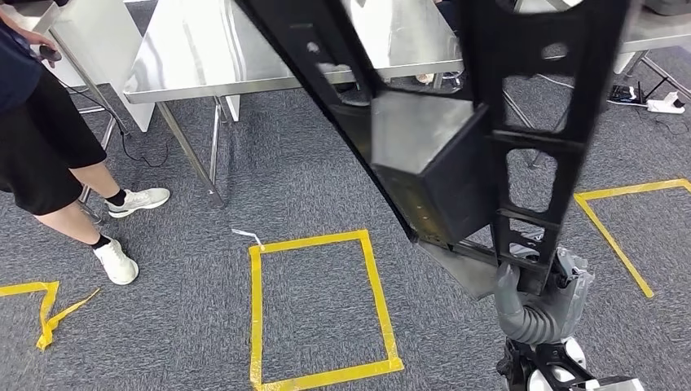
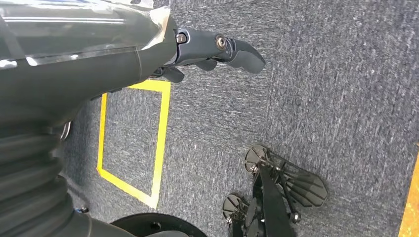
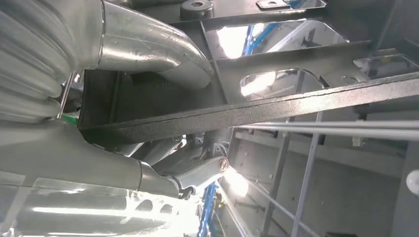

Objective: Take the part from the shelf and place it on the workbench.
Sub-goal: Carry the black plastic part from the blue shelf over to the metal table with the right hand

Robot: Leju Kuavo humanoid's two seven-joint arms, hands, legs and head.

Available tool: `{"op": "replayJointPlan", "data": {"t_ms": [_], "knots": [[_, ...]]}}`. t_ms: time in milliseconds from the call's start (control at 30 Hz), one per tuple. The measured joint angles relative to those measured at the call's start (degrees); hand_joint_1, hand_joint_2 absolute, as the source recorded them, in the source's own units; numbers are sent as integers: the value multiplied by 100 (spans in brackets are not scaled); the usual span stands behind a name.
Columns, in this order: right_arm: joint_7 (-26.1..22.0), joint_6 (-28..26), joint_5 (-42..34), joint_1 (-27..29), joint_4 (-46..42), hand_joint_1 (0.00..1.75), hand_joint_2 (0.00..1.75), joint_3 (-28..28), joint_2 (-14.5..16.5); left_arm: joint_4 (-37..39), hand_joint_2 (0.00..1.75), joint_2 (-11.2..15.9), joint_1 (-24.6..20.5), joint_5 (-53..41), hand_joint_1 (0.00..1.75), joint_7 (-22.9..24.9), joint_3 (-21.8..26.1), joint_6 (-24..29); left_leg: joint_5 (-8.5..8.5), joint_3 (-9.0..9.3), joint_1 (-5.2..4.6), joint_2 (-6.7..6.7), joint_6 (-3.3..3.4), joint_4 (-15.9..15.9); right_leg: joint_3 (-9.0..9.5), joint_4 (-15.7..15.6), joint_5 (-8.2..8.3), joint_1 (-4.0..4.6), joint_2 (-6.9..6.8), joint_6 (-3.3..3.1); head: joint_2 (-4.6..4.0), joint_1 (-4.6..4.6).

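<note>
1. Part [image 1: 456,155], a large black metal frame with cut-out openings and a boxy middle section, is held up in the air close in front of the head camera, tilted, and hides much of the scene behind it.
2. Right hand [image 1: 534,281] grasps the lower end of the frame; in the right wrist view the thumb [image 3: 148,44] lies over one side of a black bar [image 3: 247,111] and the fingers [image 3: 197,173] curl under the other.
3. Left hand [image 2: 207,52] hangs over the carpet with nothing in it, its dark fingers slightly curled and apart.
4. Workbench [image 1: 212,57], with a shiny steel top and thin legs, stands ahead beyond the frame; its near edge runs across the upper part of the head view.
5. Grey carpet [image 1: 212,269] lies open between robot and bench, marked by a yellow tape rectangle [image 1: 318,309] directly ahead and another tape outline [image 1: 619,236] to the right.
6. A person [image 1: 57,155] in dark shorts and white shoes stands at the left edge, beside the bench's left end.
7. A power strip [image 1: 664,102] and cables lie on the floor at far right.
</note>
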Motion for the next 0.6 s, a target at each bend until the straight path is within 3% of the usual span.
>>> {"op": "replayJointPlan", "data": {"t_ms": [167, 333, 600], "knots": [[0, 74, -10, 0, -8, 175, 175, -7, 11, 1, 175, -9, -3, -2, 0, -7, 0, 45, 9, 25, 10, 4, -38, -40, 5, 4, -13, 27, 2, -62, 0, 0], [0, 84, 2, -4, -13, 175, 175, -8, 13, 1, 175, -20, -2, 33, 0, -27, 0, 54, -4, 26, 33, 5, -195, -52, 4, 10, -25, 47, 1, -80, 0, 2], [0, 85, 25, -29, -13, 175, 175, -8, 13, 1, 175, -39, -3, 67, 0, -46, 2, 13, -6, 21, -4, 6, -200, -44, 7, 9, -25, 17, 1, -79, 0, 4]]}}
